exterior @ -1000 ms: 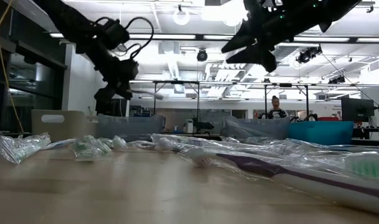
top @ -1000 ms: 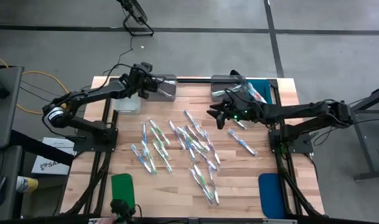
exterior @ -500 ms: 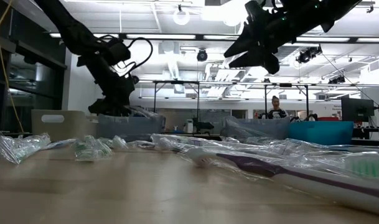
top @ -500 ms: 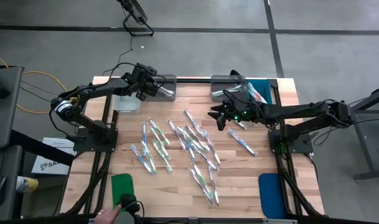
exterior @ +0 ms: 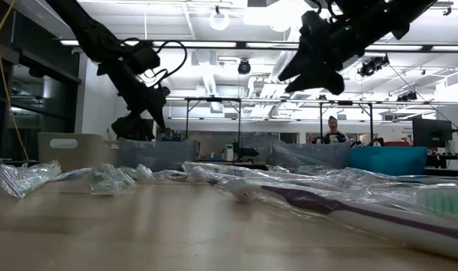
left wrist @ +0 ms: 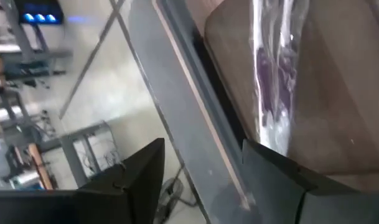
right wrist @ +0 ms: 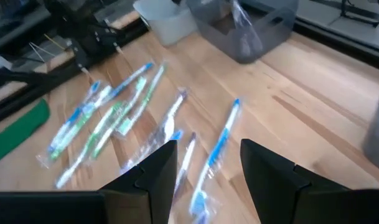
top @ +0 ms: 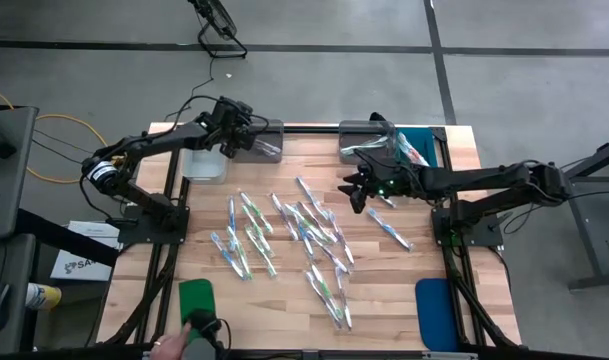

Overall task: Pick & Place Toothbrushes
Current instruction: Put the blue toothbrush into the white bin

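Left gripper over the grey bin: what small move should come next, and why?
Probably lift the left gripper clear of the grey bin and swing it back toward the toothbrushes on the table. Its fingers stand open and empty, a wrapped brush lies in the bin just beyond them, and many remain on the table. The right gripper hovers open above the pile.

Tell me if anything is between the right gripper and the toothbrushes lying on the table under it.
Nothing visible. The right gripper hangs with open fingers above the scattered toothbrushes, and its wrist view shows only bare wood and wrapped brushes ahead. The left gripper is away at the grey bin.
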### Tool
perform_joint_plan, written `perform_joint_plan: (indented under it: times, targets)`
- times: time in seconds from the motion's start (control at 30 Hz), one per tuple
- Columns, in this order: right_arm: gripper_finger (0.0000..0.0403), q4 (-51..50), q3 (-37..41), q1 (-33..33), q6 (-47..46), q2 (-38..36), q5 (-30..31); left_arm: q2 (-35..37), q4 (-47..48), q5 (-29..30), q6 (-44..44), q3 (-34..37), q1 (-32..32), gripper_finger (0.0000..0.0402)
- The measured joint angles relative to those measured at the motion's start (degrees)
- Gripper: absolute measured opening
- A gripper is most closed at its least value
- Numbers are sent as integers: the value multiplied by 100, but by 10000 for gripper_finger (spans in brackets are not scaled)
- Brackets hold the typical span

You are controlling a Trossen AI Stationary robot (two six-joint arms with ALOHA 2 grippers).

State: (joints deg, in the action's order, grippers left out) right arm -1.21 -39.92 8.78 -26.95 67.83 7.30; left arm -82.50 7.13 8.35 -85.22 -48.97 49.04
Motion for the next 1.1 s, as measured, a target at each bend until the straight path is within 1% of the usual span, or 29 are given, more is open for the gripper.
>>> perform_joint_plan:
  times: [0.07,0.13,0.27,0.37,0.53,0.63,0.8,0.87,0.97,1.1]
  targets:
    - [169,-208,0,2,3,-128,0,0,285,249,111,-105,-2,212]
    - [169,-516,0,2,3,-315,29,0,530,359,315,-198,-2,213]
    - [169,-692,-2,0,23,-554,145,0,713,381,785,-236,0,213]
    - [169,-852,-2,0,51,-603,173,2,710,379,1223,-238,-2,214]
    - [169,-1314,0,-4,-402,-594,102,51,738,377,1783,-238,-85,214]
    - [169,-1615,0,-12,-685,-594,-126,252,762,229,1803,-238,-209,214]
    - [169,-2235,0,-110,-1230,-568,-132,673,840,87,2099,-238,-330,214]
    - [169,-2532,0,-160,-1488,-539,-93,821,879,-57,2148,-238,-341,214]
    - [169,-2993,0,-257,-1860,-541,142,1009,942,-392,2246,-238,-332,214]
    - [169,-3558,1,-430,-2248,-540,181,1186,1052,-727,2414,-238,-334,214]
